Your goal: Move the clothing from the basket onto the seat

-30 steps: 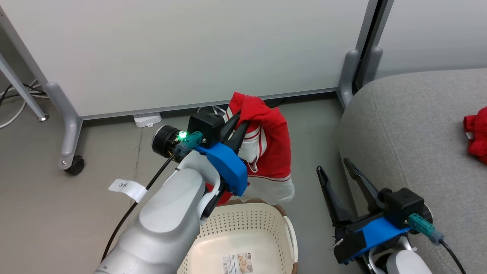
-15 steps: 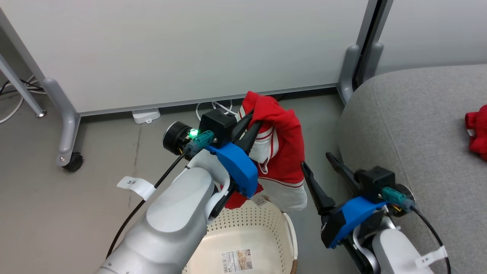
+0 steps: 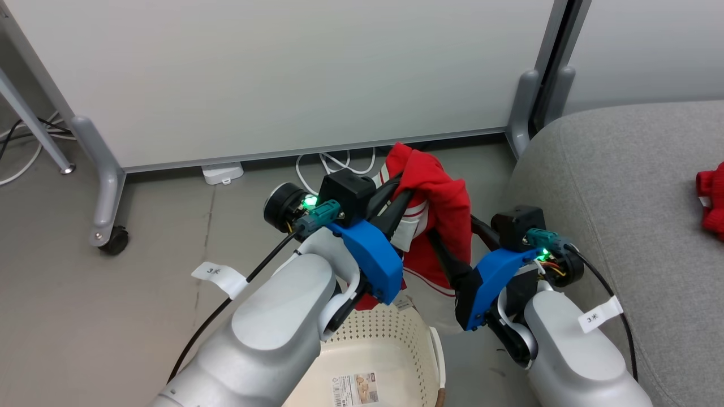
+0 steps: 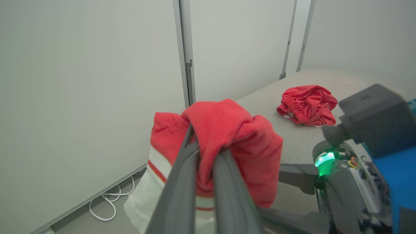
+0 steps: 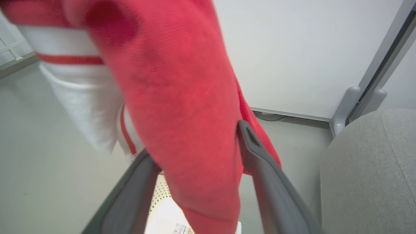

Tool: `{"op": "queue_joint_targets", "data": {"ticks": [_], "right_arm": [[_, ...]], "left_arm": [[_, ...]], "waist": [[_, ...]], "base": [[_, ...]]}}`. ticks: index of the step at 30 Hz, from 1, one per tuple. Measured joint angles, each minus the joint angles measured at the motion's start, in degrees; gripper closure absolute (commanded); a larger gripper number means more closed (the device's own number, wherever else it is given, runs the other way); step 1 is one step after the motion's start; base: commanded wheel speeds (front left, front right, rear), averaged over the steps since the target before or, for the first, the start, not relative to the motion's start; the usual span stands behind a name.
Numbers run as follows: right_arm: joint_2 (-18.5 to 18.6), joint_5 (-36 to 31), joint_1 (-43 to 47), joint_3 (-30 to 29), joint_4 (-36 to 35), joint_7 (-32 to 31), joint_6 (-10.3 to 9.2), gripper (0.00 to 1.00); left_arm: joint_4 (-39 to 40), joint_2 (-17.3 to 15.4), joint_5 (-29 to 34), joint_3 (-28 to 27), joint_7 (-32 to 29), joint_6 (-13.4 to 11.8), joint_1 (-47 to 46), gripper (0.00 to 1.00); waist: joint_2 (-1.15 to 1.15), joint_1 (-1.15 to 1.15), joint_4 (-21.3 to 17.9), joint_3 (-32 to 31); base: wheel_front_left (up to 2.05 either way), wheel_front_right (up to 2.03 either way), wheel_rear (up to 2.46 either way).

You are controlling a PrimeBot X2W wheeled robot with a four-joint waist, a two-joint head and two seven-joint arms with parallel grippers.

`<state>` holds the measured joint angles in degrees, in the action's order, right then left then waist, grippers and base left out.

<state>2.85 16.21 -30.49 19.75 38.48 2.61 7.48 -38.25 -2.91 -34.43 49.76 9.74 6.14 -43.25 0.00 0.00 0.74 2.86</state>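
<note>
Centrally, the left gripper (image 3: pixel 399 195) pinches the jersey (image 3: pixel 447 198) by its top, cloth hanging lengthwise down above the basket (image 3: pixel 396 345), while the right gripper (image 5: pixel 195 143) straddles it with spread fingers, nearer the seat (image 3: pixel 611 186) at frame right.

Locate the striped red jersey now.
Head view, centre: the jersey hangs from the shut left gripper above the basket, between the fingers of the open right gripper, left of the sofa.
</note>
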Motion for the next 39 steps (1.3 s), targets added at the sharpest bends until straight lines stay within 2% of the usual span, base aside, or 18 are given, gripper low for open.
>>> {"op": "queue_joint_targets", "data": {"ticks": [1,2,3,22,23,25,26,27,39], "right_arm": [[0.0,0.4,-0.8,0.6,1.3,0.1,0.00,0.00],[0.0,1.0,-1.4,1.2,2.6,0.4,0.00,0.56],[0.0,1.6,-1.9,1.8,3.6,0.8,0.00,1.00],[0.0,9.8,-5.4,8.4,12.4,6.9,0.00,1.00],[0.0,10.0,-5.5,8.6,12.7,7.1,0.00,1.00],[0.0,10.5,-5.8,8.9,13.2,7.6,0.00,1.00],[0.0,10.7,-6.0,9.0,13.5,7.8,0.00,1.00],[0.0,10.8,-6.2,9.1,13.8,8.1,0.00,1.00],[0.0,12.7,-7.5,10.6,16.0,9.6,0.00,1.00]], "left_arm": [[0.1,0.0,-0.3,0.4,0.0,-0.1,0.0,1.00],[0.2,0.0,-0.4,0.7,0.0,-0.1,0.0,1.00],[0.3,0.0,-0.6,0.9,0.0,-0.2,0.0,1.00],[-1.6,0.0,-2.5,2.3,0.7,-1.6,0.1,1.00],[-1.7,0.0,-2.5,2.3,0.7,-1.6,0.1,0.92],[-1.9,0.0,-2.7,2.6,0.7,-1.7,0.1,0.51],[-2.0,0.0,-2.8,2.7,0.6,-1.8,0.1,0.21],[-2.1,0.0,-2.9,2.7,0.6,-1.8,0.2,0.01],[-3.2,0.0,-3.9,2.9,0.5,-2.3,0.7,0.00]], "waist": [[0.00,0.00,0.0,-0.1],[0.00,0.00,0.1,-0.3],[0.00,0.00,0.1,-0.5],[0.00,0.00,-1.1,-2.3],[0.00,0.00,-1.1,-2.3],[0.00,0.00,-1.2,-2.2],[0.00,0.00,-1.2,-2.2],[0.00,0.00,-1.2,-2.2],[0.00,0.00,-1.3,-2.1]], "base": [[0.00,0.00,0.00],[0.00,0.00,0.00],[0.00,0.00,0.00],[0.00,0.00,0.00],[0.00,0.00,0.00],[0.00,0.00,0.00],[0.00,0.00,0.00],[0.00,0.00,0.00],[0.00,0.00,0.00]]}}
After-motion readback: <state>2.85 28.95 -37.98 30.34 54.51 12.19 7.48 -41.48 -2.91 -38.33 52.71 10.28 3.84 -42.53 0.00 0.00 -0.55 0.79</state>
